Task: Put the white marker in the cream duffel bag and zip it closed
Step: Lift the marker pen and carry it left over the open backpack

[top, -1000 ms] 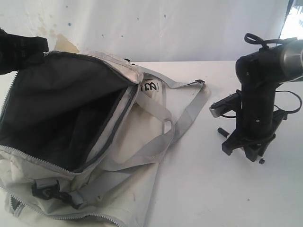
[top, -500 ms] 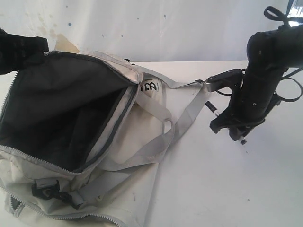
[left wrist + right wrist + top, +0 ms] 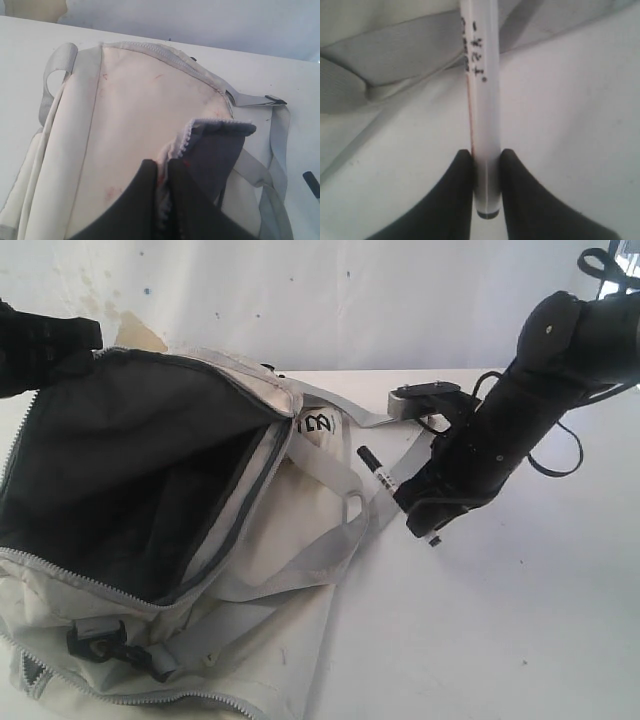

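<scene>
Swinging in from well right of the bag a second earlier, your right gripper (image 3: 402, 492) had leaned leftward, and it carried the white marker (image 3: 376, 470) to just above the light grey straps (image 3: 330, 455) at the bag's right side. Its dark fingers were pinched narrowly on the marker's smooth white barrel near the black end, and the black cap pointed toward the bag. In the right wrist view the round barrel (image 3: 482, 100) showed small dark print and a thin red line, clamped between two tapered black pads (image 3: 455, 200). The cream duffel bag (image 3: 290, 540) had not moved: it lay slumped on the white table (image 3: 480, 620), soft and stained, mouth gaping over the dark grey lining (image 3: 130, 470), with toothed zipper (image 3: 60, 575) along the rim and a black buckle (image 3: 105, 645) near the front. Your left gripper (image 3: 50, 345) had stayed at the far left corner, closed on the bag's zippered edge, the cloth bunched between its fingers (image 3: 145, 200).
</scene>
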Controlling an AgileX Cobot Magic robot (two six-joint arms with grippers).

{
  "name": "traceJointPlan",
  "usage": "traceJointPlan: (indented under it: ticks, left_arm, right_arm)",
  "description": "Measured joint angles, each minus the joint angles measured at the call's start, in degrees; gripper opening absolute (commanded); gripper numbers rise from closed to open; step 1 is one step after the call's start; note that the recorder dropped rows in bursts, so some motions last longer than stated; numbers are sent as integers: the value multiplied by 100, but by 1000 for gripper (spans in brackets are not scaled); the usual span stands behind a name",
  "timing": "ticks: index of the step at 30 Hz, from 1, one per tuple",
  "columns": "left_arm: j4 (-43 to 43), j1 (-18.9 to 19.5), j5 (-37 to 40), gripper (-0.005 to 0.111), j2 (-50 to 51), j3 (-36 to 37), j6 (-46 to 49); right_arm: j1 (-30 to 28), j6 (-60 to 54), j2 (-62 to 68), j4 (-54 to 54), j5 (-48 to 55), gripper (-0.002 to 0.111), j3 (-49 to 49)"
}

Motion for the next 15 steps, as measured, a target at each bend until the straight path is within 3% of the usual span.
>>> traceJointPlan:
  ticks: [15]
  left_arm:
    - [0,0,0,0,0,0,0]
  right_arm:
    - [1188,-227,0,859,13,0,0]
